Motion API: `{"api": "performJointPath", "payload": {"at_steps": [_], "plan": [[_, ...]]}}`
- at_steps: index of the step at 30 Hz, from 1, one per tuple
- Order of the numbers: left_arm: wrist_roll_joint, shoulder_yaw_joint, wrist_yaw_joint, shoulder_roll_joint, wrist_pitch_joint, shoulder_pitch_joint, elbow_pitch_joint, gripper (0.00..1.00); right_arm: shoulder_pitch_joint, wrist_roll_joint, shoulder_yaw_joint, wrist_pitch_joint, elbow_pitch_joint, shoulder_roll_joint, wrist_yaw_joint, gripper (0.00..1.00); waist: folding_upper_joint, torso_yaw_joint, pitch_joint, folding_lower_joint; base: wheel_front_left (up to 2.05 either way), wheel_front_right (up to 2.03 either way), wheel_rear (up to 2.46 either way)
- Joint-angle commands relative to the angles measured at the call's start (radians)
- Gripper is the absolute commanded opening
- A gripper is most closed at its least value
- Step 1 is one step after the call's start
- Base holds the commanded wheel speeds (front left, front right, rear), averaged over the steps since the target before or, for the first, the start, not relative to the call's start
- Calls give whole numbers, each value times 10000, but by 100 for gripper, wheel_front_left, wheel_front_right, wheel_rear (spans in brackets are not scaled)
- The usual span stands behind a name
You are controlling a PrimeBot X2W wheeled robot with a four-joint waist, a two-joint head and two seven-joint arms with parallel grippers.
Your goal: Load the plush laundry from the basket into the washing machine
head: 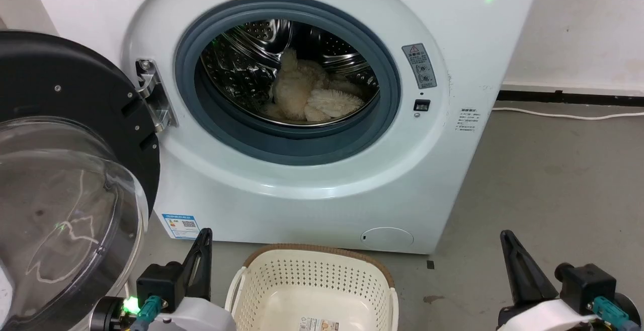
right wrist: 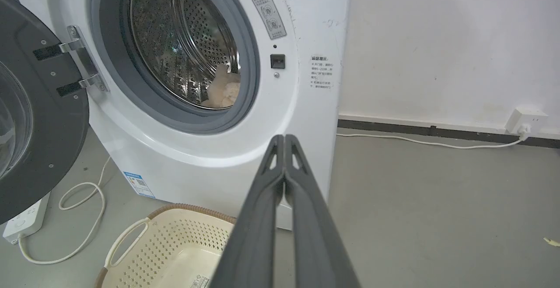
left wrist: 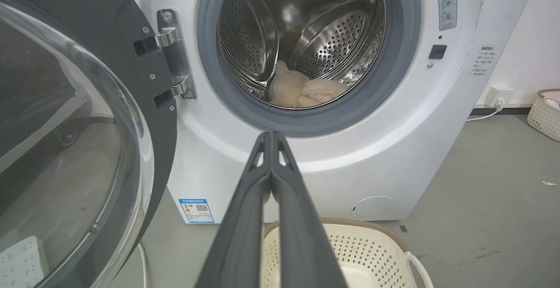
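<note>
Inside the steel drum, at the upper centre of the head view, the plush laundry lay as a cream fluffy heap on the drum's bottom, wholly past the grey door seal of the washing machine. At the bottom centre of the frame, the basket sat on the floor just in front of the machine. The part of it that showed held nothing but the sticker on its bottom, and its near end was cut off by the frame edge. At the lower left, the left fingers were pressed together with nothing between them. At the lower right, the right fingers were likewise clenched on nothing. Both sat well apart from the drum opening. At the left of the frame the door stood swung wide open. Judged from this, the loading looked done, with the bundle in the machine and the basket apparently bare. Only shutting the door might have been left, which the task did not ask for.
</note>
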State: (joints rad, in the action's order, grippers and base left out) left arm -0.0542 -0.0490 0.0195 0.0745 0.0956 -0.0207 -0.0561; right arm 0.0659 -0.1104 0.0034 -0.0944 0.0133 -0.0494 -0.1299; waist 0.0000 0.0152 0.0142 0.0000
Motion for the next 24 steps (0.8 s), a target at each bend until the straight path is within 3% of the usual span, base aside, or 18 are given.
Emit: {"api": "performJointPath", "payload": {"at_steps": [1,24], "plan": [[90,56,-66,-50,-94,114,80,0,-205,125,-18,76,-68,-5,-5,0,0,-5,-5,0,0,0,0],[336,292,-136,-155,-563,164,342,0,-452,657,-26,548,-103,-7,-7,0,0,-85,-79,0,0,0,0]]}}
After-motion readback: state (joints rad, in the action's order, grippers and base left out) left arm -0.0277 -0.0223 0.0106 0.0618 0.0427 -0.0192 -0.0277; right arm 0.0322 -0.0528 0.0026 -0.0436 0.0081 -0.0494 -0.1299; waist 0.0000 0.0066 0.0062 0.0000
